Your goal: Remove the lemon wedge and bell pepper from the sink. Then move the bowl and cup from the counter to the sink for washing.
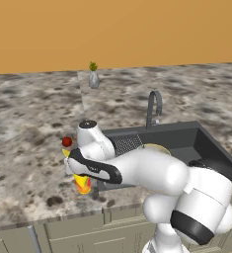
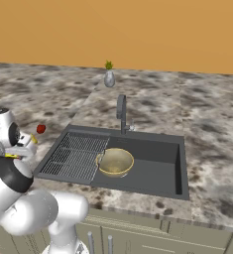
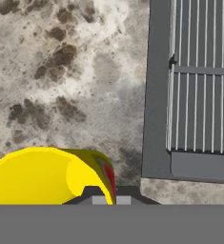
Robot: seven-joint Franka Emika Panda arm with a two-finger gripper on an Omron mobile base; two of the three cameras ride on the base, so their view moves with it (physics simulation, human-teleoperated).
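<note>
While clamped on the cup [image 3: 46,176] rim at lower left of hand view, gripper [image 3: 107,198] over mottled stone counter [image 3: 61,71] beside sink [image 2: 180,163]. Bowl [image 2: 115,162] in basin mid-frame; bell pepper [image 2: 40,129] on counter, left. Orange wall [image 1: 112,29] behind.

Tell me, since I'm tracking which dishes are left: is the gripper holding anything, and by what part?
The gripper is shut on the yellow cup, pinching its rim wall at the top, with the cup on the counter beside the sink.
</note>
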